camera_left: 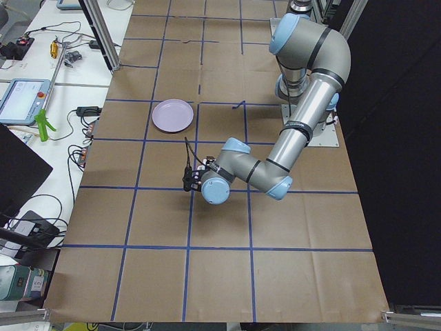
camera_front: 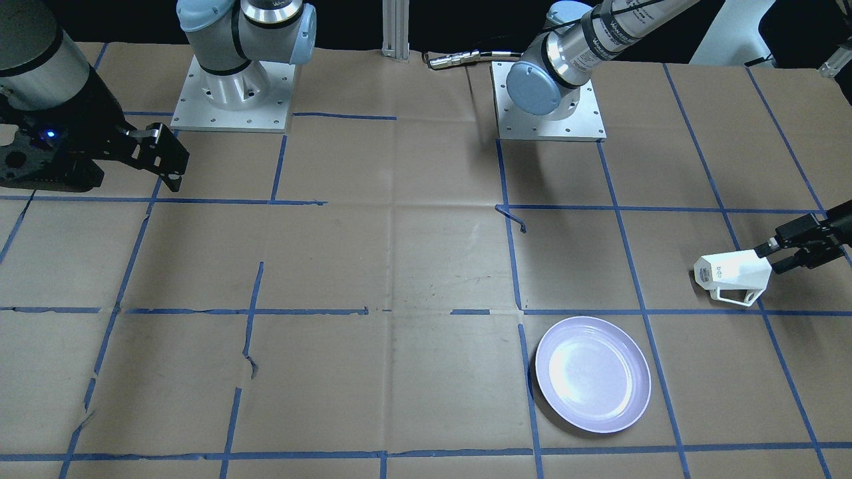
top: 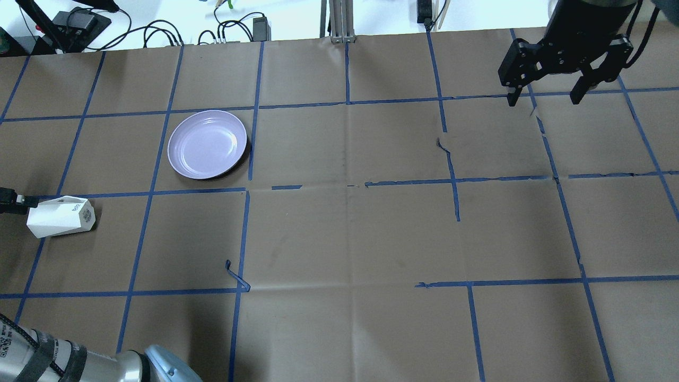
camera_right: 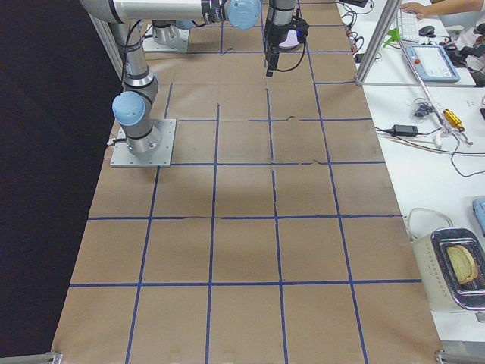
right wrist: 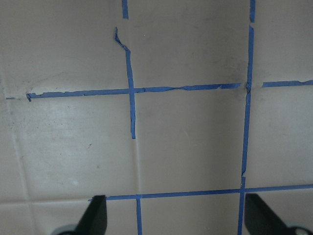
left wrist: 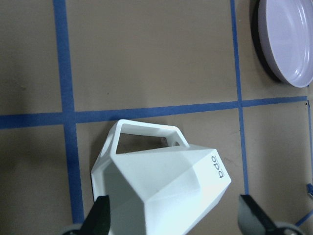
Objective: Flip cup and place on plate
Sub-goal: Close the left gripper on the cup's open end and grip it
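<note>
The white faceted cup (camera_front: 731, 274) lies on its side at my far left, with its printed base toward the table's middle and its handle toward the far edge. It also shows in the overhead view (top: 61, 216) and the left wrist view (left wrist: 161, 188). My left gripper (camera_front: 772, 258) is open at the cup's rim end. In the left wrist view its fingertips (left wrist: 100, 215) stand wide apart on either side of the cup. The lavender plate (camera_front: 592, 374) (top: 207, 144) is empty, a short way beyond the cup. My right gripper (top: 543, 100) is open and empty, high over the far right.
Brown paper with a blue tape grid covers the table. Both arm bases (camera_front: 229, 93) (camera_front: 549, 100) stand on my side of it. A curled tape end (camera_front: 512, 216) sticks up near the middle. Cables and gear (top: 159, 32) lie beyond the far edge.
</note>
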Robot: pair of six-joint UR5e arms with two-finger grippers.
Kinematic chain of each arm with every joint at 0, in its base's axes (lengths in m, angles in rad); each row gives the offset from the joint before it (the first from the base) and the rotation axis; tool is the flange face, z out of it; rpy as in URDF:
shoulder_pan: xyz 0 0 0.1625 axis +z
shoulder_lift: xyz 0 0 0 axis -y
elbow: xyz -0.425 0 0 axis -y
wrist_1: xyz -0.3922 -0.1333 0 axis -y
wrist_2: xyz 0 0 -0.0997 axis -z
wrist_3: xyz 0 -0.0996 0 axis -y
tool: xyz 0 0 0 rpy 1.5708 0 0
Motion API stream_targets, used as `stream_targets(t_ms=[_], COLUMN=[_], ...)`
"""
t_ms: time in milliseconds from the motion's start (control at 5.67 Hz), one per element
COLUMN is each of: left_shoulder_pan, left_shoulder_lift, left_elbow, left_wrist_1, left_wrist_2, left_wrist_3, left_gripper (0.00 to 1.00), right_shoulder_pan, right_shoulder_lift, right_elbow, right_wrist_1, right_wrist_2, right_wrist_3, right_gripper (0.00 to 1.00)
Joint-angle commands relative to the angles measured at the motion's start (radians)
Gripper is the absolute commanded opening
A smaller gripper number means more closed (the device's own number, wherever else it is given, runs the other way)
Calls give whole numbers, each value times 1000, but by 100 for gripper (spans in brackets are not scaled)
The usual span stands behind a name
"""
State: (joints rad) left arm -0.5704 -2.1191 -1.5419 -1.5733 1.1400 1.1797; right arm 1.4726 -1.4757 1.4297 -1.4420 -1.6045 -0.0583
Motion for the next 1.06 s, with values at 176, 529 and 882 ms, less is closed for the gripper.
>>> stream_targets(t_ms=[176, 529, 882], left_shoulder_pan=[-6, -19, -125], left_shoulder_lift=[-6, 39, 190], left_elbow=[-20, 6, 6], left_wrist_1=[-51, -153, -166], left_wrist_2=[-13, -14, -16], left_wrist_3=[37, 55, -71], left_gripper=[36, 0, 0], right_shoulder_pan=[0, 0, 0], right_shoulder_lift=[0, 0, 0], right_elbow=[0, 0, 0], right_wrist_1=[0, 0, 0], right_wrist_2=[0, 0, 0], right_wrist_3=[0, 0, 0], right_gripper=[100, 100, 100])
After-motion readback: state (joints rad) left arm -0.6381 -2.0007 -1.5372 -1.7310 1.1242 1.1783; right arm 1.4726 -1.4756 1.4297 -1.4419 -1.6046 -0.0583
